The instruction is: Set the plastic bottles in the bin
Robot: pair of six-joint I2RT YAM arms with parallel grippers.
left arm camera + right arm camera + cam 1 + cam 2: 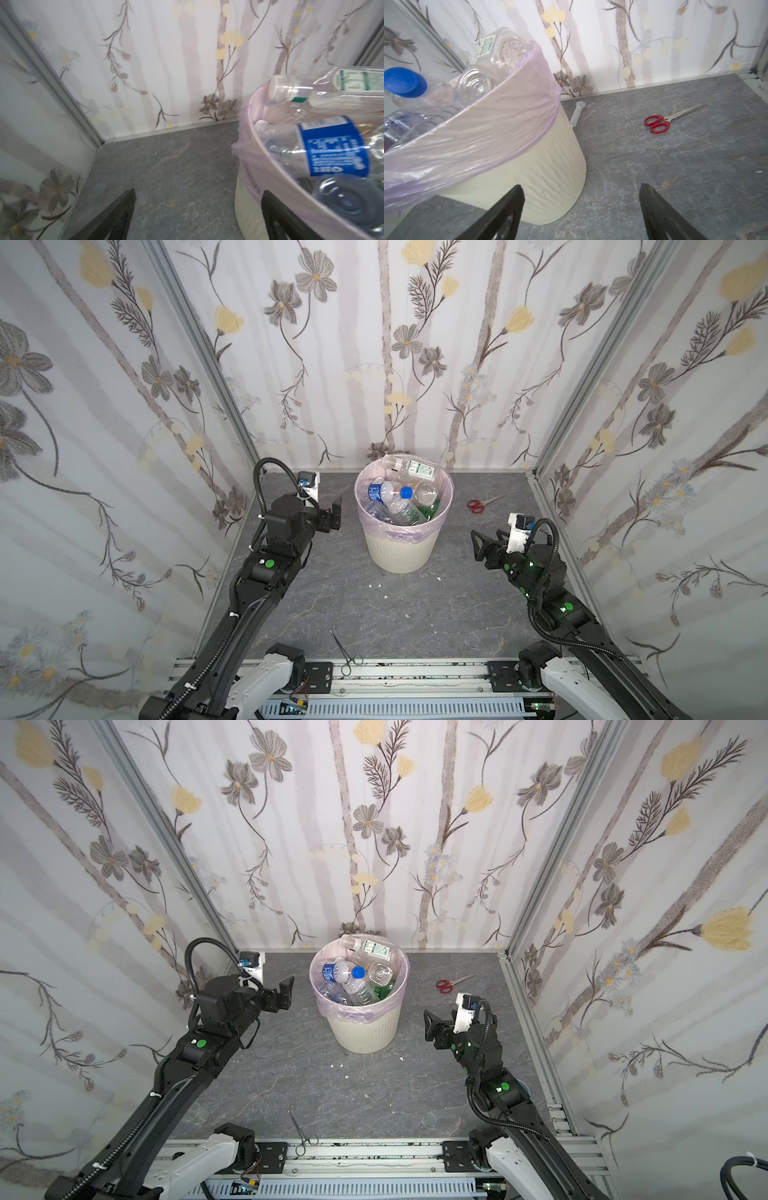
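- Flowered wallpaper closes in a grey marbled desk (415, 614); the bin (401, 556) stands near its far edge.
- The plastic bottles (399, 504) fill the bin to its rim, and a clear bottle (411, 466) lies heaped across the far rim.
- No bottle shows loose on the desk, only scissors (478, 505), forceps, a small plastic tube and some white crumbs, so the task looks finished or nearly so.
- The left tool (334, 513) and right tool (477, 546) flank the bin, jaws apart, both empty.

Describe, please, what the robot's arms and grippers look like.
The left arm and right arm are black with white base links, round green stickers, ribbed black cable loops and white wrist camera mounts. The left gripper and right gripper have black, angular, tapering jaws.
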